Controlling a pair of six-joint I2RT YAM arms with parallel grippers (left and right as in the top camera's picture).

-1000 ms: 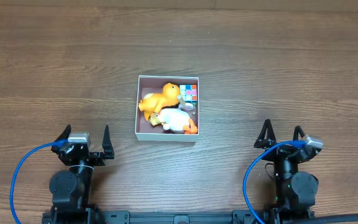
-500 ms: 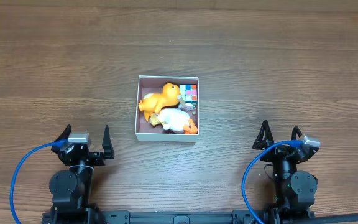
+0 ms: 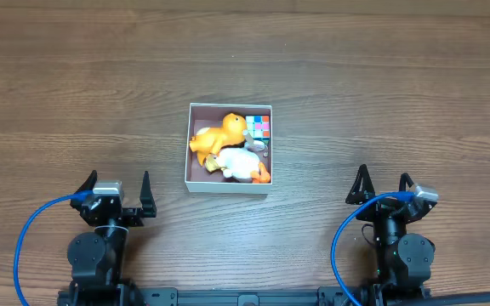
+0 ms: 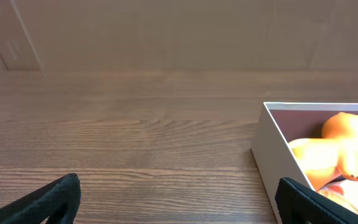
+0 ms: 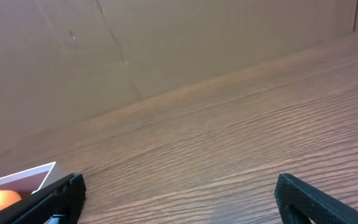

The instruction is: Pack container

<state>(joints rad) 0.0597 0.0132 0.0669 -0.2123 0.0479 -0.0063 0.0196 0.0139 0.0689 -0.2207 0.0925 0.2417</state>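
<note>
The container (image 3: 187, 161), a shallow white-walled box with a pink floor, sits mid-table. Inside lie an orange toy (image 3: 219, 133), a white toy with orange parts (image 3: 243, 164) and a multicoloured cube (image 3: 260, 128). The left wrist view shows the container's far left corner (image 4: 272, 149) and the orange toy (image 4: 347, 140). The right wrist view shows a container corner (image 5: 23, 179) at the lower left. My left gripper (image 3: 115, 189) is open and empty near the table's front left. My right gripper (image 3: 384, 184) is open and empty near the front right. Both are well apart from the container.
The table (image 3: 381, 93) is dark wood grain. A brown cardboard wall (image 4: 166, 31) stands beyond its far edge and also shows in the right wrist view (image 5: 166, 43). Blue cables (image 3: 32, 229) loop beside each arm base.
The right gripper has shifted very slightly compared with one second ago. Since half a second ago nothing has moved. The container and toys are unchanged.
</note>
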